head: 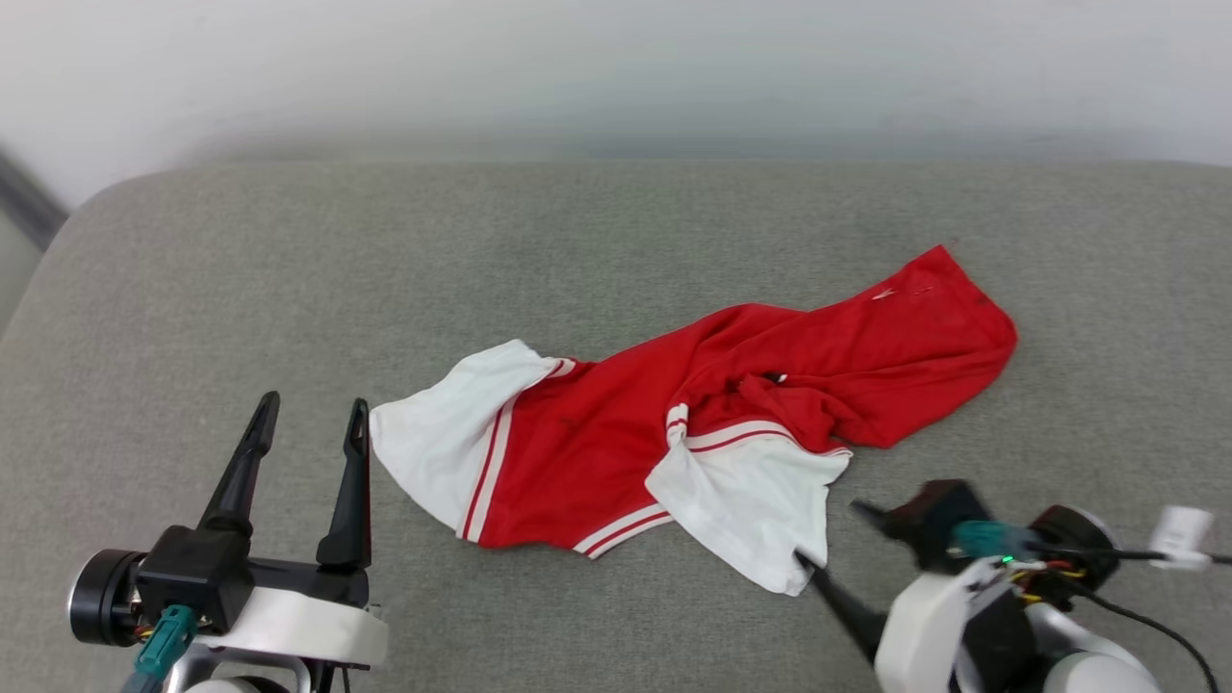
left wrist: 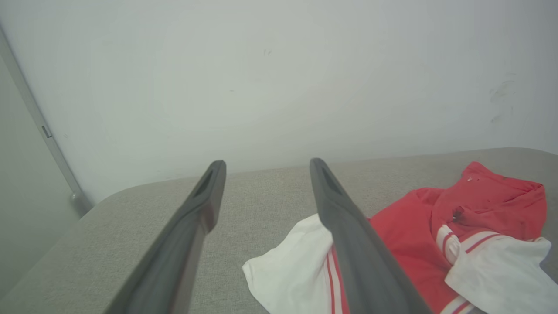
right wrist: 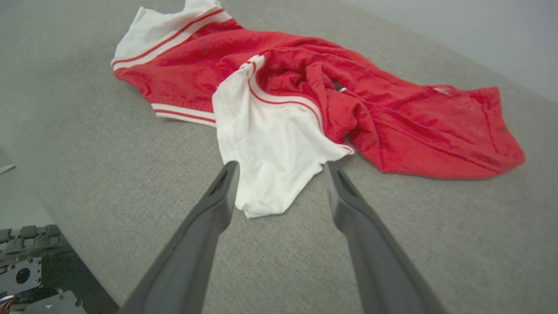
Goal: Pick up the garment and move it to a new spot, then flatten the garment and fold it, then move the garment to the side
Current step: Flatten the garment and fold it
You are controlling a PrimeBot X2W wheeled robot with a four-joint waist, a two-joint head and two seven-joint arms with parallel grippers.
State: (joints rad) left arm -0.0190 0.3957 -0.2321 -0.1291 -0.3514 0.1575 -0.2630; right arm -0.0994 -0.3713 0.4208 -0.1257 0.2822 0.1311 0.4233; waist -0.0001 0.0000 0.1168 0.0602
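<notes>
The garment (head: pixel 731 385) is a red shirt with white sleeves and red-white striped trim, lying crumpled on the grey padded surface (head: pixel 616 231). Its lettering is hidden in the folds. My left gripper (head: pixel 311 404) stands open just left of one white sleeve (head: pixel 438 433), holding nothing. In the left wrist view the left gripper (left wrist: pixel 267 163) points toward the wall, with the garment (left wrist: pixel 409 235) to its right. My right gripper (head: pixel 828 532) is open at the other white sleeve (head: pixel 751 500). In the right wrist view the right gripper (right wrist: pixel 281 165) straddles that sleeve's (right wrist: pixel 270 144) end.
A pale wall (head: pixel 616 67) runs behind the surface. The surface's rounded left corner (head: pixel 87 212) drops off near a grey vertical strip (left wrist: pixel 43 131). Dark robot base parts (right wrist: pixel 26 270) show beyond the near edge. Bare grey surface lies left of and behind the garment.
</notes>
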